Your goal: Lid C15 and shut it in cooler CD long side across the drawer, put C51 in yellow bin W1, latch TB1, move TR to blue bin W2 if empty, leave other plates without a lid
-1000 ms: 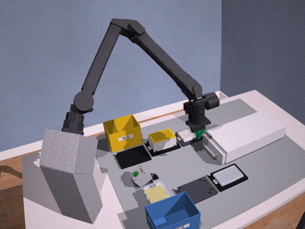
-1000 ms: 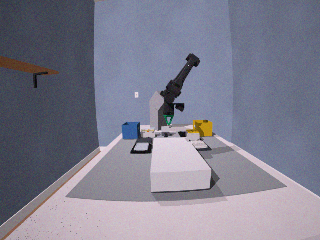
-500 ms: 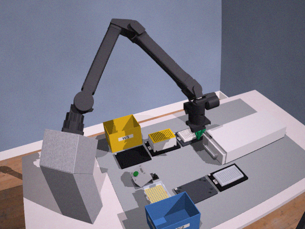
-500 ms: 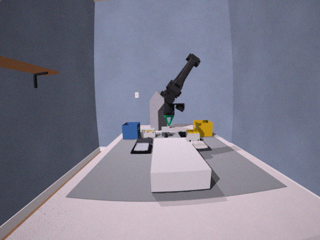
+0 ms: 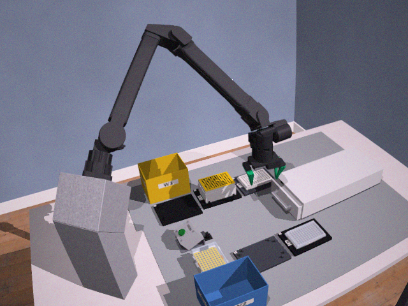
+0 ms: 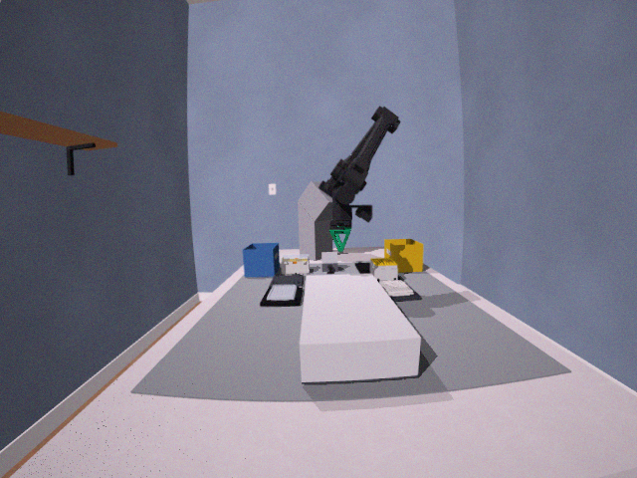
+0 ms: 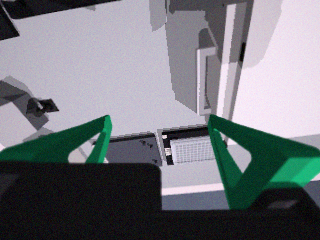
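My gripper (image 5: 263, 180) (image 6: 339, 241) (image 7: 159, 120) is open and empty. It hangs above the mat just in front of the drawer face (image 5: 287, 201) (image 7: 206, 75) of the white cooler CD (image 5: 329, 181) (image 6: 354, 329). A white plate (image 5: 257, 176) (image 6: 397, 288) sits in a nest beside it. Another white plate (image 5: 305, 234) (image 6: 282, 293) (image 7: 192, 149) lies in a black nest at the front. The yellow bin W1 (image 5: 164, 178) (image 6: 403, 254) and the tip rack TR (image 5: 217, 185) with yellow tips stand at the back. The tip box TB1 (image 5: 209, 258) stands between the green key DONE (image 5: 180, 232) and the blue bin W2 (image 5: 230, 283) (image 6: 261, 259). No black plate shows.
An empty black nest (image 5: 178, 209) lies in front of W1. A dark grey nest (image 5: 263, 252) (image 7: 127, 150) lies left of the front plate. A tall grey housing (image 5: 95, 230) stands at the bench's left corner, by the arm's base.
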`<state>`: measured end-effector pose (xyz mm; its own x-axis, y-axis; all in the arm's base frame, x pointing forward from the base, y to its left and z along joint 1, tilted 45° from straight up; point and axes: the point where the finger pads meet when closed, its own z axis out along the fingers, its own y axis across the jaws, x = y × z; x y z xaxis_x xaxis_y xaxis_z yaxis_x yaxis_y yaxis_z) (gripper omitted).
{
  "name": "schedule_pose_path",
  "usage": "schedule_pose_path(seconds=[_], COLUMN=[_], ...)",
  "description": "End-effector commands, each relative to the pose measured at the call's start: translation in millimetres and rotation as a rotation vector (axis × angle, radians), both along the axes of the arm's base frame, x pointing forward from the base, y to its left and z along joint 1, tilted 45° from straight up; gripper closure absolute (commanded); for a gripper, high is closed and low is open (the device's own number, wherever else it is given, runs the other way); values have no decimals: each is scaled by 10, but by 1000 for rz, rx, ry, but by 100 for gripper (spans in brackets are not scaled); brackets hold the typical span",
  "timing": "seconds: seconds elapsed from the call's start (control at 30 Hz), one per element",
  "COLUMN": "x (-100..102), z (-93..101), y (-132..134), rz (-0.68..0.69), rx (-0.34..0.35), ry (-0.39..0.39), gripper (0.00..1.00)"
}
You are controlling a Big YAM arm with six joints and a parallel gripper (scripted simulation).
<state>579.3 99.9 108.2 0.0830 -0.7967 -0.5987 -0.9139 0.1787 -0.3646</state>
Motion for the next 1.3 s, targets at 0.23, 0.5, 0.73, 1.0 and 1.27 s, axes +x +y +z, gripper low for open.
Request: schedule_pose_path(seconds=[0.23,0.5,0.73,1.0,1.27], x=[118,136,162,195,222], z=[572,761,925,989,1222], y=[425,605,815,996,1236], rz=[-256,-396,-560,-704,-891], rx=[168,252,347,422,531], ry=[182,295,437,569,724], gripper=[0,0,0,0,0])
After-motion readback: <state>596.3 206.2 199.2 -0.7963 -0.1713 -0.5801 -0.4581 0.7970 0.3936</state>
